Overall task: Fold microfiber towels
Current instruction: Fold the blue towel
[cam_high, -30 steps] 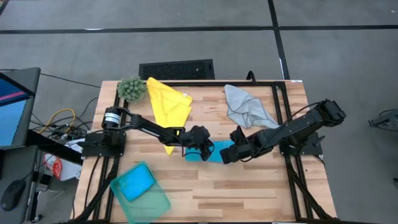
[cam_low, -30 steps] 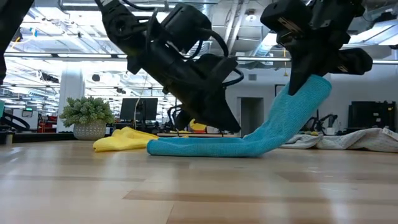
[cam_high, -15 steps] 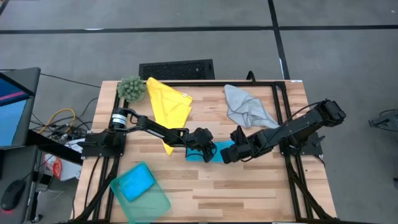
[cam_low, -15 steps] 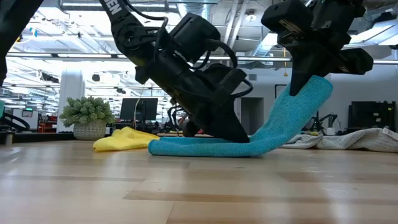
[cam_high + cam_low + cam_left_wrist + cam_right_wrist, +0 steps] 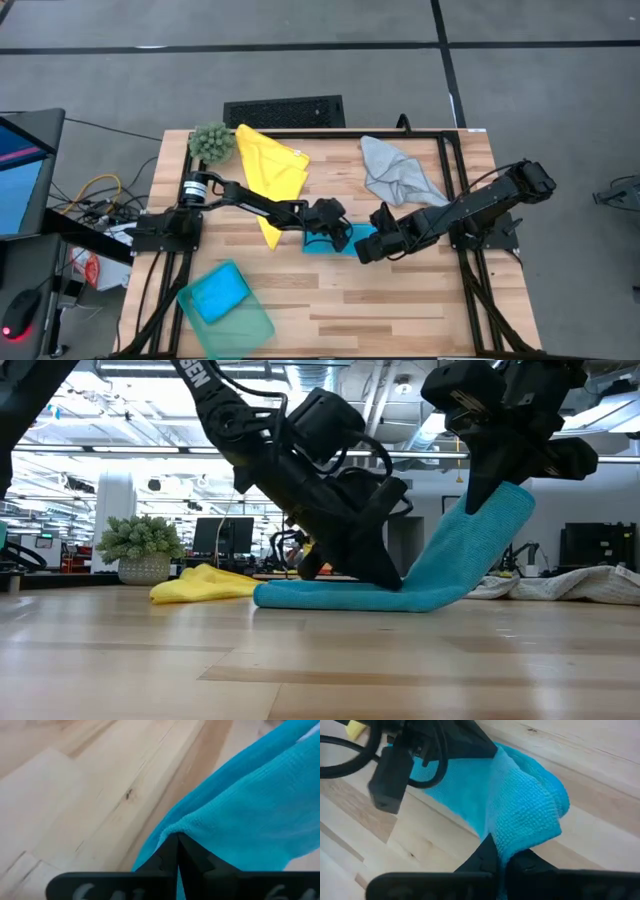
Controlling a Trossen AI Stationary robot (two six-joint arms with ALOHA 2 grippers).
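A bright blue microfiber towel [image 5: 352, 240] lies mid-table as a long bundle [image 5: 340, 596], its right end raised. My left gripper [image 5: 392, 582] is low over the flat part, shut at the towel's edge [image 5: 186, 826]. My right gripper [image 5: 482, 490] is shut on the raised end [image 5: 490, 525]. A yellow towel [image 5: 270, 170] lies spread at the far left. A light grey towel [image 5: 398, 175] lies crumpled at the far right. Another blue towel [image 5: 220, 293] rests in a teal bin. My left gripper pinches a hemmed edge [image 5: 172, 831] of the blue towel between its fingertips. It slants down from the table's left, and the cloth there lies on the table. My right gripper pinches the towel's bunched right end [image 5: 520, 837], several layers, from above. That end is lifted clear, and the rest slopes down to the table.
A teal bin [image 5: 240, 330] stands at the near left corner. A fuzzy green plant ball [image 5: 211, 142] sits at the far left corner. Bare wood lies along the near side [image 5: 400, 310]. A dark floor vent [image 5: 284, 110] and cables [image 5: 95, 195] are beyond the table.
My left gripper has slid low toward the table's right edge, closer to my right gripper. The towel's left end has come along the table with it, so the flat part is shorter. The raised end has stayed where it was.
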